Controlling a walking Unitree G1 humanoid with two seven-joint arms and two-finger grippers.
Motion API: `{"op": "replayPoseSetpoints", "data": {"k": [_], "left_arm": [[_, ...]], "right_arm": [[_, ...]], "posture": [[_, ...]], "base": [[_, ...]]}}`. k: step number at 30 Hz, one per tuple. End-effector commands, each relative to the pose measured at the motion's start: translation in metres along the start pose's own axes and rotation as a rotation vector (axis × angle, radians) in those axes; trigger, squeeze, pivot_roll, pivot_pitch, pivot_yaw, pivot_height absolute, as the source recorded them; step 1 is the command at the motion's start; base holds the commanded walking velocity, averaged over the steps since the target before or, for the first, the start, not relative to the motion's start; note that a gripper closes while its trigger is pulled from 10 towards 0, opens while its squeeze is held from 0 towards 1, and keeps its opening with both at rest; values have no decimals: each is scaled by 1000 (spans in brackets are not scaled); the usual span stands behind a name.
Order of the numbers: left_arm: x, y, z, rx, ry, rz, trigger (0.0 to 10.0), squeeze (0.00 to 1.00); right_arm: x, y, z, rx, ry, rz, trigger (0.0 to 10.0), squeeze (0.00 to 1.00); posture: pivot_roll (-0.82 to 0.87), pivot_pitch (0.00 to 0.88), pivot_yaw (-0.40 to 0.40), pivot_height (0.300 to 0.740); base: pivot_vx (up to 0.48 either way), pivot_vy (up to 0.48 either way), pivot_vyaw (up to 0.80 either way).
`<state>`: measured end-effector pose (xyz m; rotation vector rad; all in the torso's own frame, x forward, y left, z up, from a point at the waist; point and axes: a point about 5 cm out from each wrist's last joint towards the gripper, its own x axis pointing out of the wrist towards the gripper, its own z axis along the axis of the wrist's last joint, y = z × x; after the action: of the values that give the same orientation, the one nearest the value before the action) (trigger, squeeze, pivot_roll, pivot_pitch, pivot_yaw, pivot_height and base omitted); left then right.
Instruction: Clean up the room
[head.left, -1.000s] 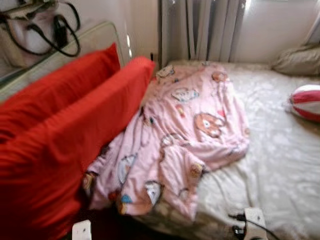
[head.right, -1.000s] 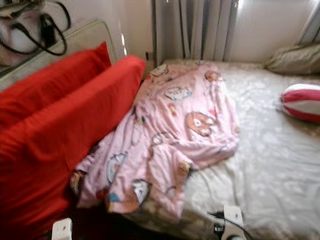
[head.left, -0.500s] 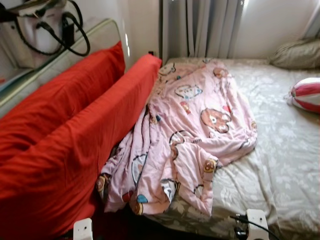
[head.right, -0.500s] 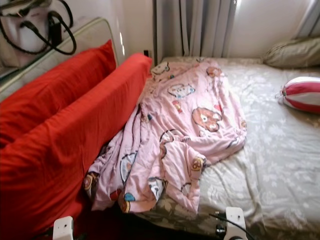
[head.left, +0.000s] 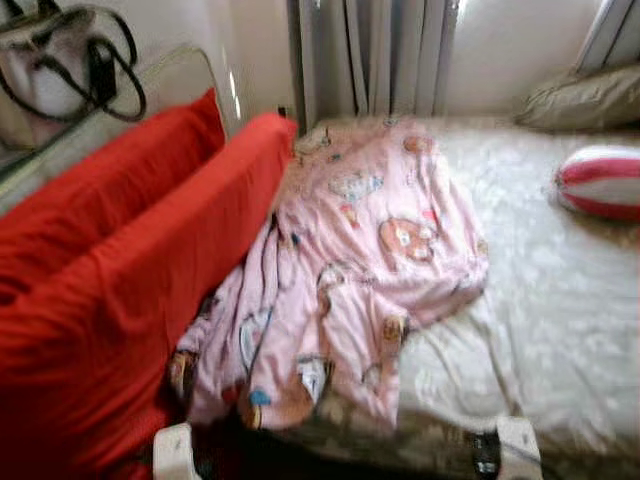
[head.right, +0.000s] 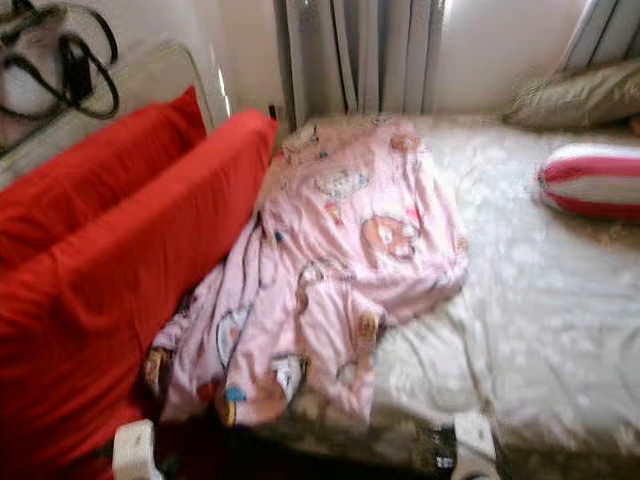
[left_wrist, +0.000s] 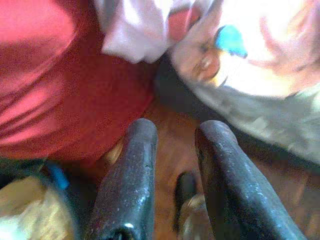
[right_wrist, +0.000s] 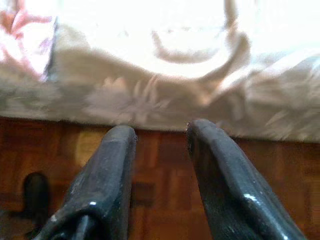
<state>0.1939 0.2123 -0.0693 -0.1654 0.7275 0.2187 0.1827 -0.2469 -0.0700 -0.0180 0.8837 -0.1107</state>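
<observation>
A crumpled pink blanket (head.left: 360, 270) with cartoon prints lies across the left part of the bed (head.left: 560, 330), one end hanging over the near edge. Two big red cushions (head.left: 130, 290) lean beside it on the left. In the left wrist view my left gripper (left_wrist: 175, 135) hangs open over the wooden floor, below the blanket's drooping edge (left_wrist: 150, 30) and a red cushion (left_wrist: 45, 75). My right gripper (right_wrist: 157, 135) is open too, low in front of the bed's floral sheet (right_wrist: 150, 95), with nothing between its fingers.
A red and white striped pillow (head.left: 600, 182) and a beige pillow (head.left: 580, 98) lie at the bed's far right. Grey curtains (head.left: 370, 55) hang behind. A pale bag with black straps (head.left: 60, 70) sits on a ledge at the upper left. Parquet floor (right_wrist: 165, 150) runs under the bed.
The whole picture has shifted a little and turned blurry, so the camera moved. The blanket, cushions and pillows lie as before.
</observation>
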Motion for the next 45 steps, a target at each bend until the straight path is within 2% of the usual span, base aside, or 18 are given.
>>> {"op": "replayPoseSetpoints", "data": {"k": [1,6,7,8,10,17,25,30,34,38,45], "left_arm": [[1,6,8,8,-40,7,10000,0],[2,2,17,8,-94,-17,10000,0],[3,-4,33,-24,-200,-40,10000,0],[3,-4,33,-24,-200,-40,10000,0],[2,-8,46,-38,-285,-48,10000,0],[0,-13,67,-57,-405,-74,10000,0],[-5,-21,77,-51,-468,-110,10000,0],[-8,-23,80,-57,-489,-119,10000,0],[-9,-25,85,-63,-507,-124,10000,0],[-11,-27,88,-48,-521,-137,10000,0],[-12,-30,87,-50,-524,-145,10000,0]], "right_arm": [[2,8,8,-9,-36,30,10000,0],[4,9,20,-16,-87,48,10000,0],[5,10,40,-43,-178,95,10000,0],[5,10,40,-43,-178,95,10000,0],[4,10,44,-85,-203,118,10000,0],[4,10,45,-60,-217,121,10000,0],[4,10,54,-24,-268,128,10000,0],[4,12,61,-58,-296,145,10000,0],[7,54,59,-71,-314,184,10000,0],[7,60,64,-62,-336,192,10000,0],[6,59,72,-37,-377,193,10000,0]], "posture": [[45,0,68,740],[40,0,66,740],[36,0,65,740],[36,0,65,740],[29,0,62,740],[31,0,62,740],[24,0,70,740],[22,0,62,740],[20,0,54,740],[14,0,51,740],[10,0,44,740]], "base": [[0,0,0],[0,0,0],[0,0,800],[0,0,800],[0,0,800],[0,0,748],[0,0,169],[0,0,320],[0,0,800],[0,0,505],[0,0,0]]}}
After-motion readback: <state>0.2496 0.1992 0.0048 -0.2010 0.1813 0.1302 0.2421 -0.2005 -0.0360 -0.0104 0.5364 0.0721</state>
